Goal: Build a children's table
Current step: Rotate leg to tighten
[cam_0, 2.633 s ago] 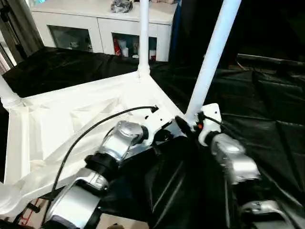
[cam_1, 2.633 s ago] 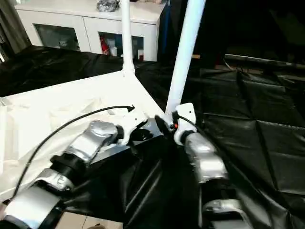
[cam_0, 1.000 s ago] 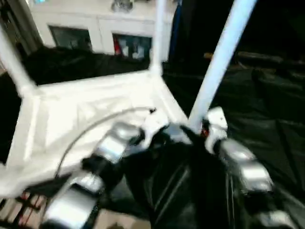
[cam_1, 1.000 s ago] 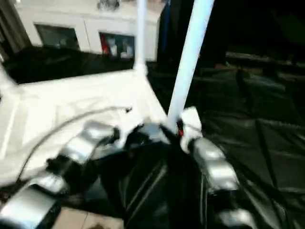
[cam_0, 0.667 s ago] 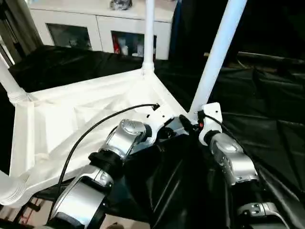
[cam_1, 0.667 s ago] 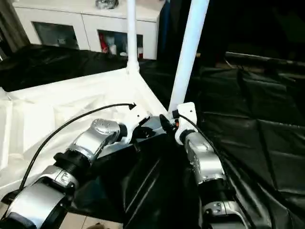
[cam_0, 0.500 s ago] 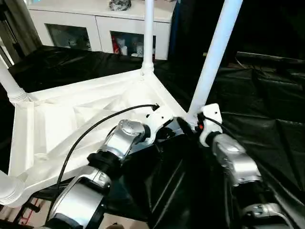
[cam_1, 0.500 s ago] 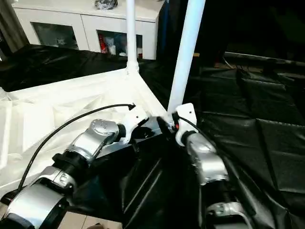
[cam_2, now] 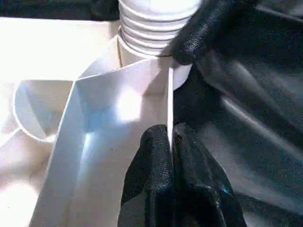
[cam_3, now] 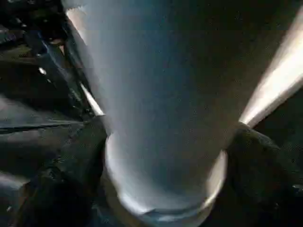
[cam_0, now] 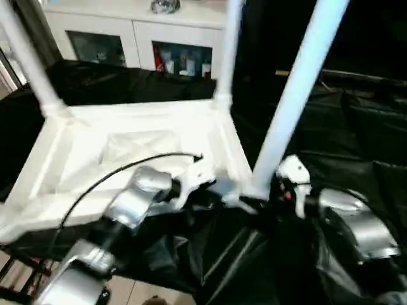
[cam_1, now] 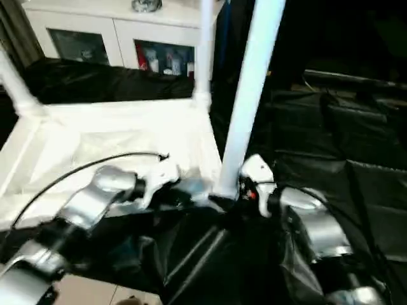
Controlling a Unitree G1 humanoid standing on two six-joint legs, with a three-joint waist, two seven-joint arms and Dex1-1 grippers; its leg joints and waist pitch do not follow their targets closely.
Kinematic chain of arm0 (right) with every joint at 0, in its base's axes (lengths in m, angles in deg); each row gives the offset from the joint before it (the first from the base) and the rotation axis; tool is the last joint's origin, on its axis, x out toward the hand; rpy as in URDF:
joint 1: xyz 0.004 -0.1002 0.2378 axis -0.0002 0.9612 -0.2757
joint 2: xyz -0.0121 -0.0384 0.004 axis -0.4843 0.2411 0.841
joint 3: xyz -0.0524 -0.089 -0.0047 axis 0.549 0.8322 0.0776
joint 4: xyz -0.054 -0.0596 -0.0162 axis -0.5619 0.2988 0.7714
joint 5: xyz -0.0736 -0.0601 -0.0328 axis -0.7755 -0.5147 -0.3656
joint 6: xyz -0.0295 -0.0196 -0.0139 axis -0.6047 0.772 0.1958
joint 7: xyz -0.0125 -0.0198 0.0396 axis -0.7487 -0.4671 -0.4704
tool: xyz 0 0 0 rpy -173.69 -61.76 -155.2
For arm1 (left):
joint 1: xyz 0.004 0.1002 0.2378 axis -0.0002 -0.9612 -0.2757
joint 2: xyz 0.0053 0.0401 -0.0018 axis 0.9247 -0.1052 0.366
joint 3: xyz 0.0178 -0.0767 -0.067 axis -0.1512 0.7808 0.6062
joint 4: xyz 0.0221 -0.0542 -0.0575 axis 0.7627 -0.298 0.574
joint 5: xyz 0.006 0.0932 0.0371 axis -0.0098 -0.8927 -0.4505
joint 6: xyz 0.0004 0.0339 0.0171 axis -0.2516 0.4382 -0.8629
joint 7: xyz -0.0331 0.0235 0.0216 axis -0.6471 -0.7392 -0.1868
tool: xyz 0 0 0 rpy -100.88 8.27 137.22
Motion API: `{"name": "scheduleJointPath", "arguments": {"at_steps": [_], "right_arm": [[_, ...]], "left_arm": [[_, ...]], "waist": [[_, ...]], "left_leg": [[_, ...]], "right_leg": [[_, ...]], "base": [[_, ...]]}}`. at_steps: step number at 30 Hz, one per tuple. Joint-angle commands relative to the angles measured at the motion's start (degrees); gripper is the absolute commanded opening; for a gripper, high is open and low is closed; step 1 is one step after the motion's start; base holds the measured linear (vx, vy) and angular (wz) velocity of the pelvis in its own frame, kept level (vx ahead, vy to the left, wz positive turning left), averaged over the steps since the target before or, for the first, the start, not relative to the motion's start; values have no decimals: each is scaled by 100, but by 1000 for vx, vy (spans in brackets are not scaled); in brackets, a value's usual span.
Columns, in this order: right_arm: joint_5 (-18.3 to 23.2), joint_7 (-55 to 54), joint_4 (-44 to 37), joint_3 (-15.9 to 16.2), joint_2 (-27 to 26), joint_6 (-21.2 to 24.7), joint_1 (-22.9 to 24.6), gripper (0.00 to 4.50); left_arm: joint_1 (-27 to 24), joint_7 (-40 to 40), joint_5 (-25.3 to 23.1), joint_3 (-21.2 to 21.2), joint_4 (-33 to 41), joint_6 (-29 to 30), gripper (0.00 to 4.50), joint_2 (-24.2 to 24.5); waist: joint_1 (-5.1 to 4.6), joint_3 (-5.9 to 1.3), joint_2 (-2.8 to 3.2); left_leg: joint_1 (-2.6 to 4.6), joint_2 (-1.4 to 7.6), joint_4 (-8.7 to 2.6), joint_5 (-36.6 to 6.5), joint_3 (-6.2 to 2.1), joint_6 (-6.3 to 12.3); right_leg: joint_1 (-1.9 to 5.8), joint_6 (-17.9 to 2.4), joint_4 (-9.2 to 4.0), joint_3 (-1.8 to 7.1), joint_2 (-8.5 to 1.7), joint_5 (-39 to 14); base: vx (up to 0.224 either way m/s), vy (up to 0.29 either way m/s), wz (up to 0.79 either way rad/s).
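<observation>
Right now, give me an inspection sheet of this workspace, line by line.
Surface: work table draped in black sheeting, creased.
Job's things: white tabletop lies underside up; near leg stands tilted in its near corner socket, far leg and left leg stand in their corners.
Clutter: nothing seen on the sheeting.
Grippers: left tool is pinched on the tabletop's thin rim beside the near socket; right tool has a black finger on each side of the near leg's base.
Cables: black cable arcs over the left forearm.
Surroundings: white cabinet with glass doors behind.
</observation>
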Motion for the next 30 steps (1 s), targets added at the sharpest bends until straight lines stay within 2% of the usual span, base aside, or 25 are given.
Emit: {"name": "scheduleJointPath", "arguments": {"at_steps": [1, 9, 10, 19, 24, 26, 27, 28, 30], "right_arm": [[177, 317, -274, 79, 165, 118, 18, 390], [132, 616, -302, 262, 330, 145, 28, 375], [116, 635, -281, 267, 303, 146, 25, 347], [157, 444, -299, 283, 156, 199, 94, 277], [22, -300, -133, 134, -211, 260, 90, 274], [-102, -1044, 152, -27, -563, 317, -8, 273], [-113, -1454, 310, -143, -786, 365, -80, 273], [-116, -1940, 495, -267, -1060, 436, -177, 273], [-157, -2757, 850, -418, -1552, 439, -372, 272]], "left_arm": [[-39, -366, 293, -92, 403, -191, 0, 13], [-106, -593, 273, -83, 598, -125, 0, 259], [-95, -580, 271, -84, 601, -113, 0, 275], [-91, -488, 264, -29, 585, -33, 0, 210], [41, -2, 248, 157, 313, 140, 0, -35], [227, 453, 213, 305, 6, 254, 0, -277], [340, 690, 178, 361, -176, 271, 0, -405], [493, 1035, 124, 429, -411, 325, 0, -578], [780, 1698, 19, 526, -844, 420, 0, -924]], "waist": [[-9, -325, -92], [-10, -329, -91], [-11, -329, -92], [-25, -336, -86], [-59, -323, -89], [-74, -326, -99], [-92, -324, -89], [-112, -335, -70], [-131, -338, -74]], "left_leg": [[-23, 164, -344, -980, -17, 404], [-25, 154, -333, -895, -12, 391], [-23, 151, -331, -913, -12, 381], [-27, 145, -322, -859, -13, 373], [-38, 121, -339, -931, -16, 264], [-33, 115, -336, -951, -15, 208], [-28, 99, -336, -948, -12, 185], [-52, 101, -344, -923, -27, 122], [-10, 92, -340, -935, -17, 63]], "right_leg": [[332, -966, -446, 306, -356, -1282], [326, -1020, -424, 297, -338, -1140], [329, -1022, -426, 298, -342, -1152], [338, -1059, -413, 296, -336, -1050], [342, -949, -449, 282, -330, -1343], [339, -875, -467, 285, -340, -1497], [317, -840, -477, 285, -333, -1593], [327, -824, -463, 283, -336, -1591], [304, -838, -480, 286, -330, -1569]], "base": [[0, 0, 0], [0, 0, 0], [0, 0, 0], [0, 0, 0], [0, 0, 0], [0, 0, 0], [0, 0, 0], [0, 0, 0], [0, 0, 0]]}}
